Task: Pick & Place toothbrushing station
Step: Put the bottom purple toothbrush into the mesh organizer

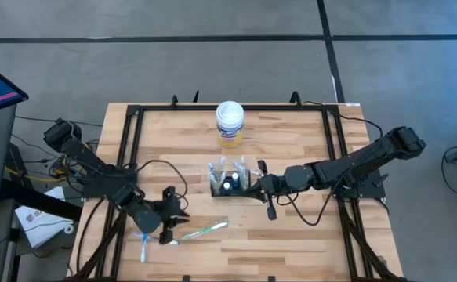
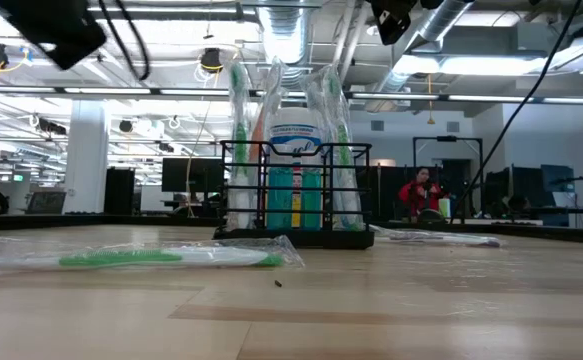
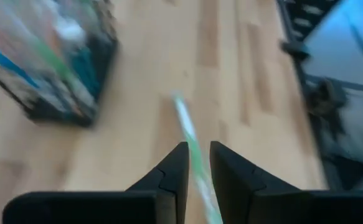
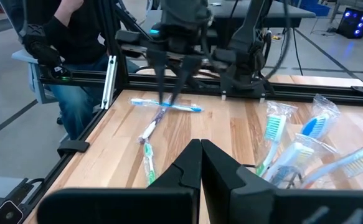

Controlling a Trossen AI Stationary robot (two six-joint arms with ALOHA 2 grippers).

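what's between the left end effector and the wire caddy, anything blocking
Nothing visible blocks it. The left end effector hangs over the wrapped toothbrushes near the table's front; only bare wood lies between it and the caddy. The right end effector sits against the caddy's opposite side.

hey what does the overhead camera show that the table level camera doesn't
Only the high view shows both arms whole: the left gripper near the front left by a blue toothbrush, the right gripper beside the caddy, its jaws shut, plus most of the wooden table's outline.

Only the low view shows the room behind: ceiling lights, monitors and a person in red seated far off.

Both show the black wire caddy holding wrapped toothbrushes, the white-lidded canister behind it, and a wrapped green toothbrush lying on the table in front.
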